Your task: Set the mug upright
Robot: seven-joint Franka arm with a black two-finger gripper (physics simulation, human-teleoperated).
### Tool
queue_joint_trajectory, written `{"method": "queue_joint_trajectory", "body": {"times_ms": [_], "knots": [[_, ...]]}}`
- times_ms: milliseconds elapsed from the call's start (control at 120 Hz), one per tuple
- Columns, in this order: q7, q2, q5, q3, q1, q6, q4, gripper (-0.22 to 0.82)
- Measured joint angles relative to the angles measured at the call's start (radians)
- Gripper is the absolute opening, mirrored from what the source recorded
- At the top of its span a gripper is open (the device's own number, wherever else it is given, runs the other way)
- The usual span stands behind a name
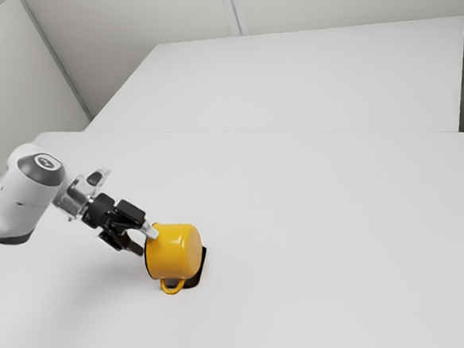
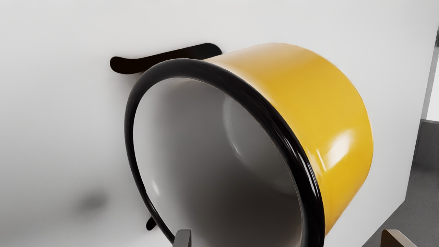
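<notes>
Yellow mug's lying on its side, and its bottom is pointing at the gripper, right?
Not quite: the yellow mug is lying on its side, but its open end is what points at the gripper. The wrist view shows it, looking past the black rim into the mug.

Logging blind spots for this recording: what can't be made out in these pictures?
Dark thing: its middle, both views, covered by the yellow mug.
Mug's interior, exterior view: hidden by its own wall.
Part of its rim, wrist view: cut off by the bottom edge.
</notes>
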Motion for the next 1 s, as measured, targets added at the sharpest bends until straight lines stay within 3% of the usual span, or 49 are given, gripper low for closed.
{"method": "queue_joint_trajectory", "body": {"times_ms": [425, 950, 1000], "knots": [[0.131, -0.01, -0.214, 0.026, 0.002, 0.044, -0.056, 0.6], [0.189, -0.045, -0.268, 0.024, -0.061, 0.082, -0.091, 0.6], [0.192, -0.046, -0.269, 0.024, -0.062, 0.084, -0.094, 0.56]]}}
